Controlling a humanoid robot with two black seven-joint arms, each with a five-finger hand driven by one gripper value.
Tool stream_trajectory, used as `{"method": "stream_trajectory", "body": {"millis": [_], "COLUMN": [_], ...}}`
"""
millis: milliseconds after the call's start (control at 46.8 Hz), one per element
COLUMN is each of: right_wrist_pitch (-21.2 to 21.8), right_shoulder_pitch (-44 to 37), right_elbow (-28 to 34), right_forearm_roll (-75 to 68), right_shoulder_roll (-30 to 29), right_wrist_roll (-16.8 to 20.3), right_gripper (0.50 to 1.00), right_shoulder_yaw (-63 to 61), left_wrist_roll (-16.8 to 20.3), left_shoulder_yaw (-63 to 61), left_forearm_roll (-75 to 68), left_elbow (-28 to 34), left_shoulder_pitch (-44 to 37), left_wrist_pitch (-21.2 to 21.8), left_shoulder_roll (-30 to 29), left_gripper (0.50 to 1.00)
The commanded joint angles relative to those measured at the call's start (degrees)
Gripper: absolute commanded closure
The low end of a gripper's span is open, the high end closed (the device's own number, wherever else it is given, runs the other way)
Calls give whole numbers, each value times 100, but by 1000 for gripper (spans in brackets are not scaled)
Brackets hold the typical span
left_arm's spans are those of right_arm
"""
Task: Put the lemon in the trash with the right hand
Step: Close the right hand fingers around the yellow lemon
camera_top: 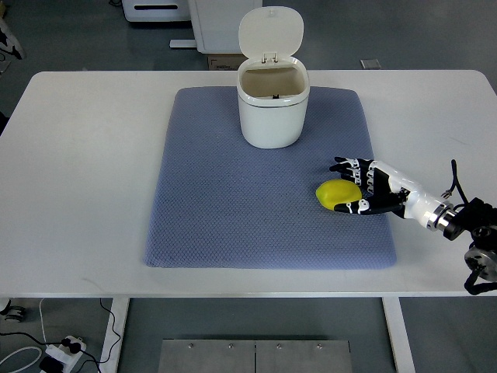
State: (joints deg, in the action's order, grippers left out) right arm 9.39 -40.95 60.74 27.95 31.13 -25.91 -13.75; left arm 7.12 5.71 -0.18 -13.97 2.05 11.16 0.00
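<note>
My right hand is open around the lemon — fingers held just beyond its far side, thumb reaching under its near side, palm short of its right end. I am judging this a partial wrap, not a firm clamp; the fruit is not yet pinched. The lemon is lying on the blue mat, right at my fingertips, near the mat's right edge.

Risk from here: the skin is smooth and the body rounded, so if I am lifting with only fingertip contact it may be squirting out leftward and rolling across the mat. The trash bin is standing well beyond my fingers, up and to the left, lid open — a wide swing could be knocking its rim or tipping it.

The lemon's long axis is running roughly left-right, tip pointing away from my palm. My left arm is not showing.
</note>
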Motion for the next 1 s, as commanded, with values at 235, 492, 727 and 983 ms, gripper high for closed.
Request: {"method": "stream_trajectory", "body": {"millis": [235, 492, 727, 983], "right_wrist_pitch": [1, 1, 1, 10], "right_shoulder_pitch": [8, 70, 122, 114], "right_elbow": [-212, -230, -230, -230], "right_forearm_roll": [0, 97, 115, 115], "right_shoulder_roll": [-178, -187, -195, -195], "right_wrist_roll": [15, 24, 42, 59], "right_gripper": [563, 567, 695, 992], "right_shoulder_yaw": [-14, -14, -14, -23], "left_wrist_roll": [0, 0, 0, 0], "left_shoulder_yaw": [0, 0, 0, 0], "left_forearm_roll": [0, 0, 0, 0], "left_elbow": [0, 0, 0, 0], "left_shoulder_pitch": [-3, -3, 6, 6], "left_wrist_pitch": [0, 0, 0, 0], "left_shoulder_roll": [0, 0, 0, 0], "left_gripper": [500, 500, 500, 500]}}
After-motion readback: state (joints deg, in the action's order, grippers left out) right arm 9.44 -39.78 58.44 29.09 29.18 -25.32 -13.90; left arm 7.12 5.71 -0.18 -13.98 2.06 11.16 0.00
